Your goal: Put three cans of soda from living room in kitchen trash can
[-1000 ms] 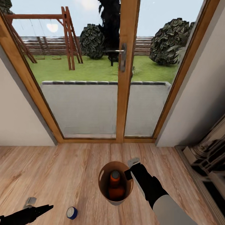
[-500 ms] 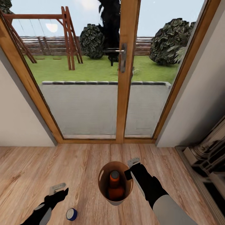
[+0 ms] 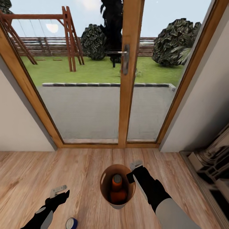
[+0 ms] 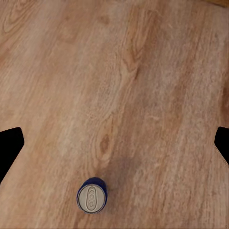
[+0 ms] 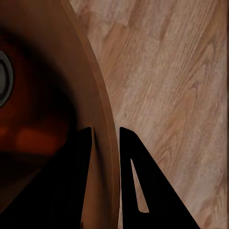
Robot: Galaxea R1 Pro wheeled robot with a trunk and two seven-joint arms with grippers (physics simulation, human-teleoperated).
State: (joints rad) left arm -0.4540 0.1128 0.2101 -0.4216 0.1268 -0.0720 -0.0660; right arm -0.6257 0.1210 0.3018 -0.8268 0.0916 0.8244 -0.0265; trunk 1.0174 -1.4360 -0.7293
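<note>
The tash can point(image 3: 107, 194), copper-brown inside, stands near me above the wood floor. An orange can of soda point(image 3: 117, 188) with a grey end rests upright inside it. My right gripper point(image 3: 132, 170) is shut on the bin's right rim. In the right wrist view the two black fingers point(image 5: 138, 171) stand one on each side of the bin wall point(image 5: 98, 105), and the orange can point(image 5: 28, 138) shows inside. My left gripper point(image 3: 60, 191) hovers open over the floor, left of the bin. Nearer to me than its widely spread fingertips point(image 4: 10, 145), a blue can point(image 4: 92, 195) stands on the floor.
The blue can point(image 3: 71, 223) sits on the floor at the near left. A glazed wood-framed door point(image 3: 128, 73) onto a garden is straight ahead. Pale walls flank it, and a cabinet or shelf unit point(image 3: 213, 165) stands at the right.
My left arm swung in from the lower left and now hangs over the floor beside the bin. The view has since shifted slightly, the floor and blue can sliding down the picture.
</note>
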